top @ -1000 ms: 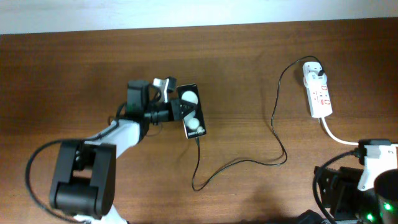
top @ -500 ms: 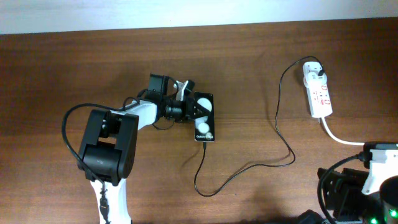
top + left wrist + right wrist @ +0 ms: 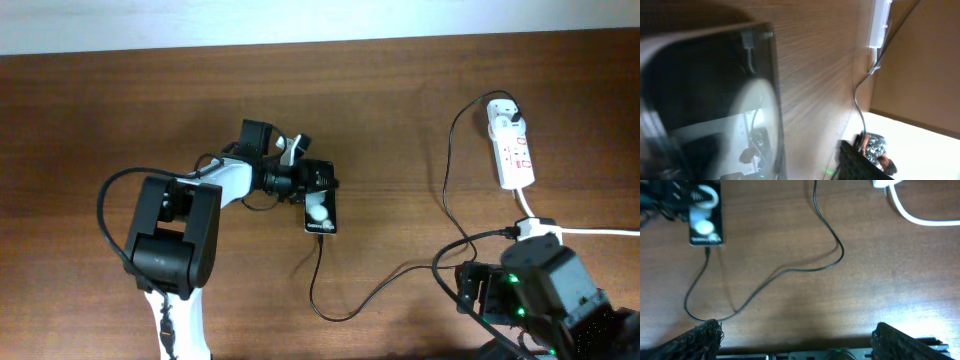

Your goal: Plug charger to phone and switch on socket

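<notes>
Between left claw [image 3: 310,180] fingers, phone [image 3: 320,212] top hidden, charger [image 3: 800,270] tip indistinct

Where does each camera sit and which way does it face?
Overhead: above the table, facing straight down; left gripper on phone, right arm, charger cable, power strip.
Left wrist: at the phone, facing across the table toward power strip; fingers indistinct.
Right wrist: raised, facing down at cable and phone; open fingertips at bottom corners.
Shared: phone in all three.
</notes>
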You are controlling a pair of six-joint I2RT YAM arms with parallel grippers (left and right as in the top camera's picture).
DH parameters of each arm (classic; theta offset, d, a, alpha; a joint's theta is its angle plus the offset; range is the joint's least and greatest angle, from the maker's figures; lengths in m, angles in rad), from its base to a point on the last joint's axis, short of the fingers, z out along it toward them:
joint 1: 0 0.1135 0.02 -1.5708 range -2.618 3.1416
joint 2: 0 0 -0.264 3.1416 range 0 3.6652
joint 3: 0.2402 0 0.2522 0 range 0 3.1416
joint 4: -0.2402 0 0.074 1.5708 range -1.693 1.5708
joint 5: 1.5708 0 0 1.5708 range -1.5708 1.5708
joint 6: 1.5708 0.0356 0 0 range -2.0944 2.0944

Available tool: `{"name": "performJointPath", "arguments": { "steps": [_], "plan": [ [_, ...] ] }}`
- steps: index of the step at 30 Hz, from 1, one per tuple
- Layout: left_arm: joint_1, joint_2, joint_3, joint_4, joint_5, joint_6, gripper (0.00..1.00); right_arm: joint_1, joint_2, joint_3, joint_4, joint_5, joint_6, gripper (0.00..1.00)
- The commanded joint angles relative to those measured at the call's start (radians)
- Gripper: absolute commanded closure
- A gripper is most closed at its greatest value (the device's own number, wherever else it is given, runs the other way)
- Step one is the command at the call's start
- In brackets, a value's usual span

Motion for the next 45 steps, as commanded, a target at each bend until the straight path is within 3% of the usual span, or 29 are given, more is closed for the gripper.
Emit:
{"name": "performJointPath", "arguments": {
  "steps": [1,3,8,13,18,23,27,45],
  "plan": [
    [0.005,0.006,-0.003,-0.019,-0.067,0.016,0.18,-0.005,0.000,-0.038,0.003,-0.005,0.014,0.01],
    [0.005,0.006,-0.003,-0.021,-0.068,0.016,0.00,-0.005,0.000,-0.042,0.003,-0.005,0.014,0.01],
    [0.005,0.006,-0.003,-0.052,-0.135,0.016,0.01,-0.005,0.000,-0.042,0.003,-0.016,0.014,0.01],
    [0.005,0.006,-0.003,-0.176,-0.346,0.016,0.01,-0.005,0.000,-0.042,0.003,-0.016,0.014,0.01],
    [0.004,0.006,-0.003,-0.217,-0.384,0.017,0.01,-0.005,0.000,-0.042,0.003,-0.016,0.014,0.01],
    [-0.061,0.006,-0.003,-0.212,-0.398,0.171,0.01,-0.005,0.000,-0.042,0.003,-0.017,0.014,0.01],
    [-0.098,0.006,-0.003,-0.217,-0.561,0.170,0.01,-0.005,0.000,-0.042,0.003,-0.048,0.014,0.01],
    [-0.103,0.006,-0.003,-0.269,-0.635,0.170,0.01,-0.005,0.000,-0.042,0.003,-0.050,0.014,0.01]
  ]
}}
